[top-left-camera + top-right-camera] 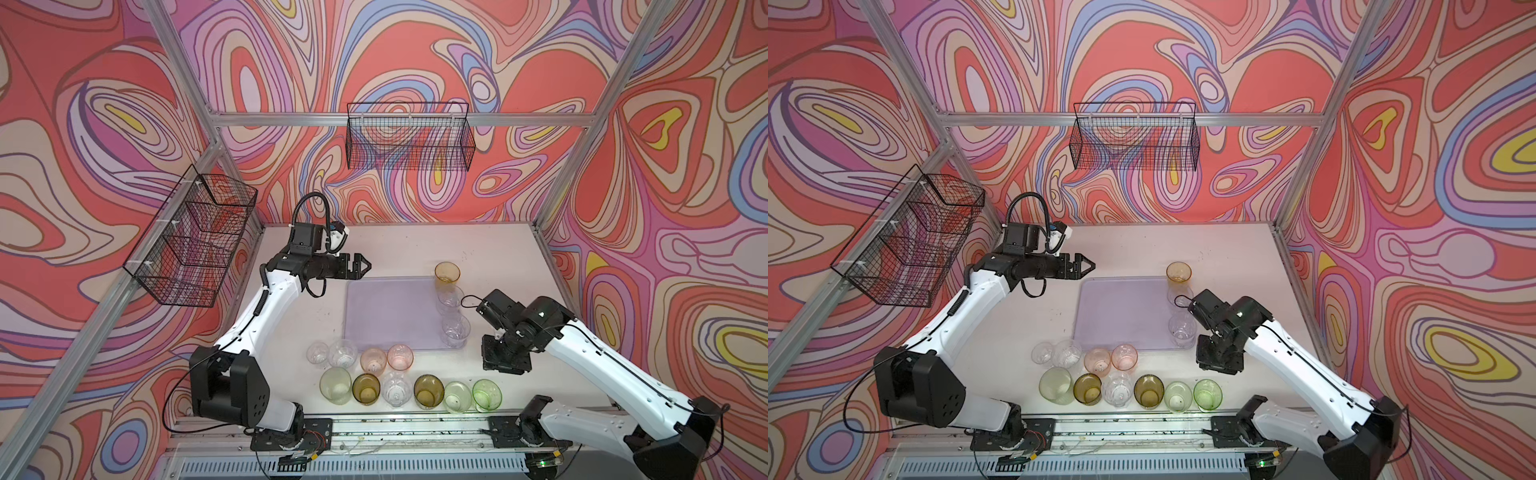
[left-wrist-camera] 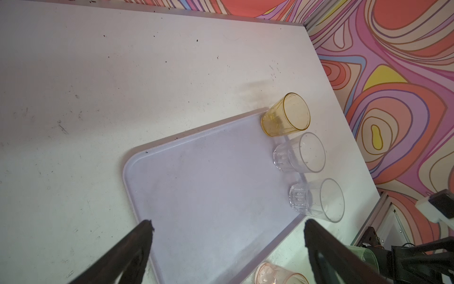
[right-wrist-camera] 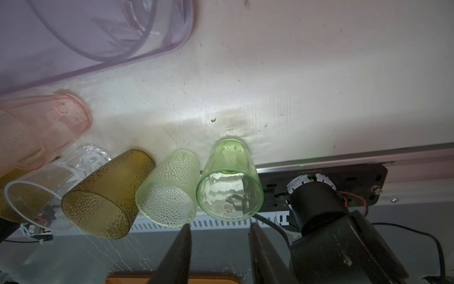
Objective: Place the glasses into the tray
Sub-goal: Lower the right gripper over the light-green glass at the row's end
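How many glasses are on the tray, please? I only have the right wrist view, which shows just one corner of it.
Observer: Three stand along the right edge of the tray: an amber glass at the far corner, then two clear glasses.
Operator: Thank you. Where is the left gripper?
Observer: The left gripper hangs open near the tray's far left corner, holding nothing.
Operator: And how many are outside the tray?
Observer: Ten glasses stand in front of its near edge: a row of four, then a row of six.
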`<control>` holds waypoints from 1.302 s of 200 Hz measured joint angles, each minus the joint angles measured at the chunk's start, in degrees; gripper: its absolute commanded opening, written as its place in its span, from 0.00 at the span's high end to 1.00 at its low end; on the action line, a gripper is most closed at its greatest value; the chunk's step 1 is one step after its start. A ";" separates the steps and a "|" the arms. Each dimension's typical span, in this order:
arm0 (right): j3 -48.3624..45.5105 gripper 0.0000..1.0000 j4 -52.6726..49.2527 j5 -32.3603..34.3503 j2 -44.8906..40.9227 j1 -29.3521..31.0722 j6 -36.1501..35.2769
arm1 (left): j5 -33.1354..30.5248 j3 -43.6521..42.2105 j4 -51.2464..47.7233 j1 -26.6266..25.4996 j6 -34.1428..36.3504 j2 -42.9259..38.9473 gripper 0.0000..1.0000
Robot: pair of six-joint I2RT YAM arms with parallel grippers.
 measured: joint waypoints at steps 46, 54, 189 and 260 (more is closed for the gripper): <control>-5.55 0.60 -1.53 -0.02 -3.65 0.00 4.37 | 0.15 0.00 0.00 0.00 -0.44 0.33 0.02; -6.38 0.60 -1.51 -0.02 -3.85 0.00 4.79 | 0.15 -0.02 0.00 0.00 -0.57 0.33 0.02; -16.09 0.72 4.90 -0.83 -4.11 0.00 10.12 | 0.15 -0.02 0.00 0.00 -0.59 0.33 0.01; -18.25 0.74 7.32 -1.29 -4.81 0.00 11.85 | 0.15 -0.02 0.00 0.00 -0.59 0.33 0.02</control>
